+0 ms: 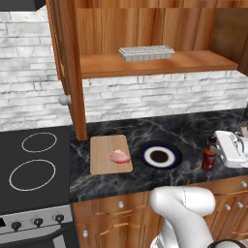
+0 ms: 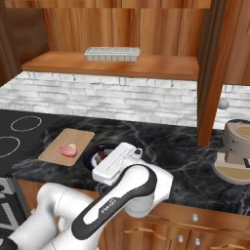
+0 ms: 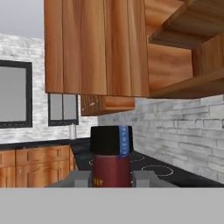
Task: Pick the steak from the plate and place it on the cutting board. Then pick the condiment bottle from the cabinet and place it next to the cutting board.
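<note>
Both base views look forward and down from behind the arm (left and right sides), sharing the cutting board (image 1: 111,154) and cabinet (image 1: 145,43) — the hand view sits level, close behind the condiment bottle (image 3: 111,162).

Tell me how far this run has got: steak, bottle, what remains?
Steak already lies on the cutting board, and the plate is bare. In hand: the end effector is closed on the bottle, which is held upright in the air above the counter, away from the board. Left: placing it beside the board and letting go.
</note>
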Motion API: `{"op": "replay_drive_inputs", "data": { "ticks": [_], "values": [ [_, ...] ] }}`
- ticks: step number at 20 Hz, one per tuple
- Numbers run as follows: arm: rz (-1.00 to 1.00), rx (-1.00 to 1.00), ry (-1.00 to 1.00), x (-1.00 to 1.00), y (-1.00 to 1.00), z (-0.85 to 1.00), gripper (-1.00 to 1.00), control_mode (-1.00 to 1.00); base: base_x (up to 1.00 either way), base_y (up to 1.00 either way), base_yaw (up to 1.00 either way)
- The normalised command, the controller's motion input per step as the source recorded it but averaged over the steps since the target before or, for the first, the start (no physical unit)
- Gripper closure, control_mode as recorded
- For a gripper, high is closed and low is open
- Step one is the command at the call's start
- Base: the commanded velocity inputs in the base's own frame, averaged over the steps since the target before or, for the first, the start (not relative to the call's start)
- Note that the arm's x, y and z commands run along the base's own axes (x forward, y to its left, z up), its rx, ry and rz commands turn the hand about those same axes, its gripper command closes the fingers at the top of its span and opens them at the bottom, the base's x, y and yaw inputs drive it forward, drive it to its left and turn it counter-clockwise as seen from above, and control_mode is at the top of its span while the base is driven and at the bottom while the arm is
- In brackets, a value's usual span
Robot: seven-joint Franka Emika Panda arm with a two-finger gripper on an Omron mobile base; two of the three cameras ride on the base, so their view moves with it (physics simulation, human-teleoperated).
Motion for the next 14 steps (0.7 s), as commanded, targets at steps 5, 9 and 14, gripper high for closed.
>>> {"op": "replay_drive_inputs", "data": {
  "ticks": [5,9,14],
  "values": [
    [0.00,0.00,0.00,0.16,-0.12,-0.09,1.00,-1.00,0.00,0.00,0.00],
    [0.00,0.00,0.00,0.14,-0.10,-0.12,1.00,-1.00,0.00,0.00,0.00],
    [0.00,0.00,-0.02,0.16,-0.05,-0.16,1.00,-1.00,0.00,0.00,0.00]
  ]
}}
